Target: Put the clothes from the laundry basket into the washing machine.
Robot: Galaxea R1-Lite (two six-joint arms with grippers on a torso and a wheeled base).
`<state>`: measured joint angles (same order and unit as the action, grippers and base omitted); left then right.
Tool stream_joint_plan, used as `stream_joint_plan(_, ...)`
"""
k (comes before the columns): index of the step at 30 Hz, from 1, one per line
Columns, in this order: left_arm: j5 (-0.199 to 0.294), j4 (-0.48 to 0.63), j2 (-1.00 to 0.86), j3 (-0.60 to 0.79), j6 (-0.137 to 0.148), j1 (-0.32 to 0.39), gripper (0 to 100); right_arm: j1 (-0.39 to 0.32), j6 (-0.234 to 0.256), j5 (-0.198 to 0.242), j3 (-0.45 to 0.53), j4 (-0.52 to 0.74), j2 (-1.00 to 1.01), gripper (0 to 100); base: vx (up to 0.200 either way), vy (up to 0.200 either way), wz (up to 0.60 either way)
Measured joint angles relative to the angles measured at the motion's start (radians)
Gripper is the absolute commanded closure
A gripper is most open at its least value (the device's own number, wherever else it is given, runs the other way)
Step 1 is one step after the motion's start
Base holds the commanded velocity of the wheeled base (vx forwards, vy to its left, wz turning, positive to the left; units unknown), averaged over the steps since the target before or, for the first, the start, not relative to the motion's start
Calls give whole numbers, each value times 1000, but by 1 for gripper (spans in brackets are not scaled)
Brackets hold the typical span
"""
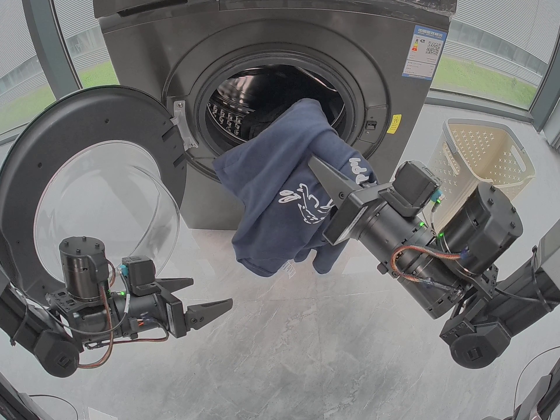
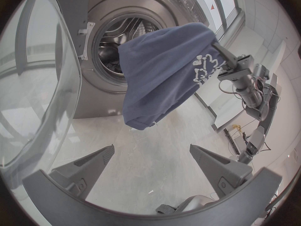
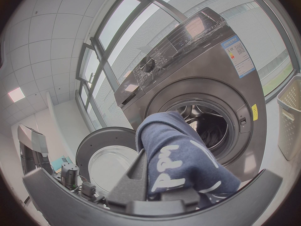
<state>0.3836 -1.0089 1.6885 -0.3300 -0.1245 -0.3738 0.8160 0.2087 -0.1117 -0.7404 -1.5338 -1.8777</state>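
A navy garment with white print (image 1: 280,188) (image 2: 163,66) (image 3: 182,160) hangs in front of the washing machine's open drum (image 1: 274,103), held up at drum height. My right gripper (image 1: 329,176) is shut on the garment, one dark finger (image 3: 134,176) showing beside the cloth. The garment's lower part dangles over the floor below the door opening. Dark clothes lie inside the drum (image 3: 216,132). My left gripper (image 1: 201,301) (image 2: 150,157) stands open low over the floor, left of the garment, with nothing between its fingers. The beige laundry basket (image 1: 487,158) (image 3: 290,116) stands right of the machine.
The machine's round door (image 1: 87,182) (image 2: 34,88) is swung fully open to the left, close behind my left arm. Pale tiled floor (image 1: 303,345) spreads in front of the machine. Windows run behind it.
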Motion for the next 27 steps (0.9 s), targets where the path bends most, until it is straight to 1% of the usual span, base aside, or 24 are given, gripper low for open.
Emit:
stream_joint_plan(3,6,-5,49,-38,-13,0,0,6,0,0,24,1,18,100,0,0,0)
stream_joint_plan(5,6,-6,74,-58,-17,-4,0,11,0,0,40,1,32,100,0,0,0)
stream_joint_plan(14,10,-7,159,-130,-20,-9,0,32,0,-1,72,3,73,100,0,0,0)
stream_joint_plan(20,27,-9,192,-157,-18,-21,0,51,0,0,78,3,78,100,0,0,0)
stream_joint_plan(23,35,-30,213,-177,-17,-21,0,54,-1,0,78,2,78,100,0,0,0)
stream_joint_plan(27,47,-97,252,-204,-20,-15,0,56,-1,0,79,2,77,100,0,0,0)
